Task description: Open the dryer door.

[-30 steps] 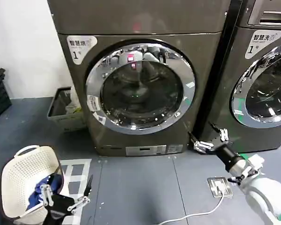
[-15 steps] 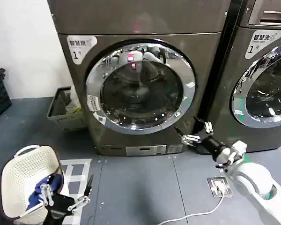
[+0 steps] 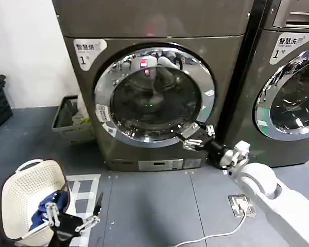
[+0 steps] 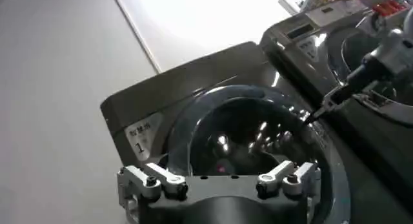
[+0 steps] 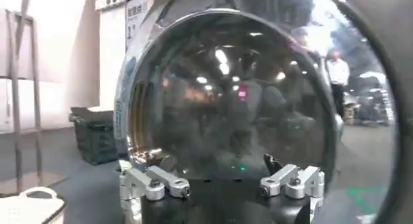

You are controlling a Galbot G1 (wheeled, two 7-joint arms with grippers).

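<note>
The dryer door [image 3: 153, 96] is a big round porthole with a shiny chrome rim and dark glass, lying flush against the grey machine front. My right gripper [image 3: 191, 137] is open at the door's lower right rim, close to the chrome, with nothing between its fingers. In the right wrist view the door [image 5: 232, 96] looms just ahead of the open right gripper [image 5: 219, 177]. My left gripper [image 3: 74, 222] hangs low beside the basket, open and empty. From the left wrist view, the left gripper [image 4: 219, 180] looks up at the door [image 4: 251, 135] from far off.
A second machine with a chrome round door [image 3: 291, 98] stands to the right. A white laundry basket [image 3: 13, 198] with blue cloth sits at the lower left, and a grey bin [image 3: 67, 121] stands left of the dryer. A floor socket [image 3: 241, 204] with a white cable lies under my right arm.
My right gripper has travelled left and slightly up, from in front of the gap between the machines to the door's lower right rim. The left arm has stayed still.
</note>
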